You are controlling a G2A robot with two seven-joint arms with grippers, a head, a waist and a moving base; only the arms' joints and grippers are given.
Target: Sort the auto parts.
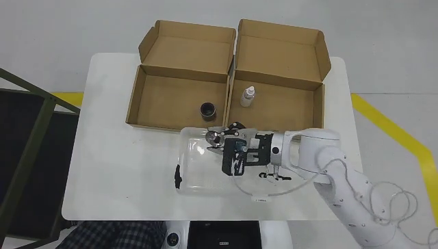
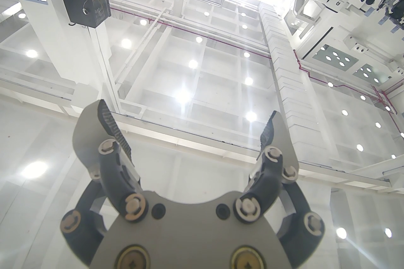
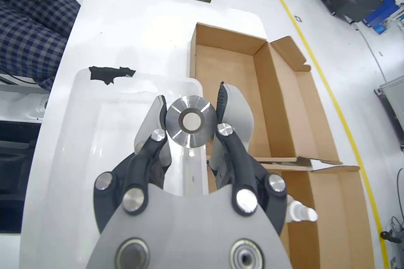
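My right gripper (image 3: pixel 192 96) is shut on a round silver metal part with a centre hole (image 3: pixel 191 125). It holds the part over the far rim of a clear plastic tray (image 3: pixel 94 131), close to the left cardboard box (image 3: pixel 227 68). The top view has this gripper (image 1: pixel 215 139) and the metal part (image 1: pixel 213 137) at the tray's far edge (image 1: pixel 188 134). A dark ring part (image 1: pixel 207 109) lies in the left box (image 1: pixel 164 98). A small white bottle (image 1: pixel 248 96) stands in the right box (image 1: pixel 294 105). My left gripper (image 2: pixel 187 109) points up at the ceiling, open and holding nothing.
The two open cardboard boxes stand side by side at the table's far side, flaps raised. A scrap of black tape (image 3: pixel 110 73) sticks to the tray's rim. The white bottle (image 3: pixel 300 212) stands in the right box, lower than my right wrist. A green metal rack (image 1: pixel 27 133) stands left of the table.
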